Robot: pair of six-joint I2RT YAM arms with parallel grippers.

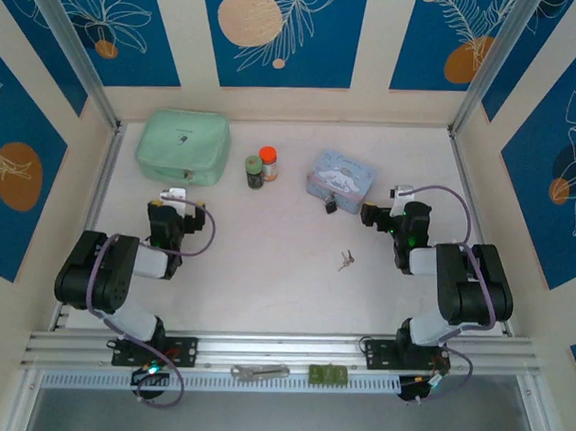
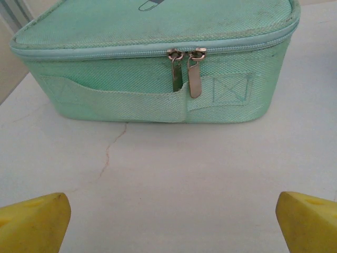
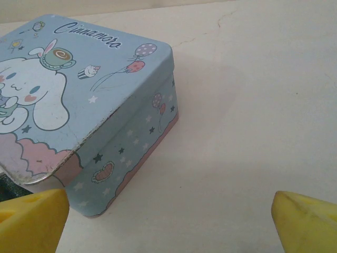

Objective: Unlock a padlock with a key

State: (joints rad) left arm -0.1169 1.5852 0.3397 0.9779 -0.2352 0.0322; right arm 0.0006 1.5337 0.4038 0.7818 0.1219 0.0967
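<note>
Here, the padlock [image 1: 331,206] lies on the table [image 1: 267,281] just beside the near corner of the light-blue cartoon tin [image 1: 341,177]; whether the two touch I cannot tell. The key [image 1: 345,261] lies apart from both, nearer the arms, on open table. The right hand [image 3: 168,221] sits low beside the tin, which shows at the left of its wrist view, and its yellow fingertips [image 3: 31,216] are spread wide, released. The left hand [image 2: 168,221] is likewise released, facing the zippered side of a mint-green case [image 2: 152,79], near but apart. A dark jar [image 1: 255,171] and an orange-topped jar [image 1: 268,163] stand between case and tin. A flat silver tool [image 1: 260,372] rests on the front rail.
</note>
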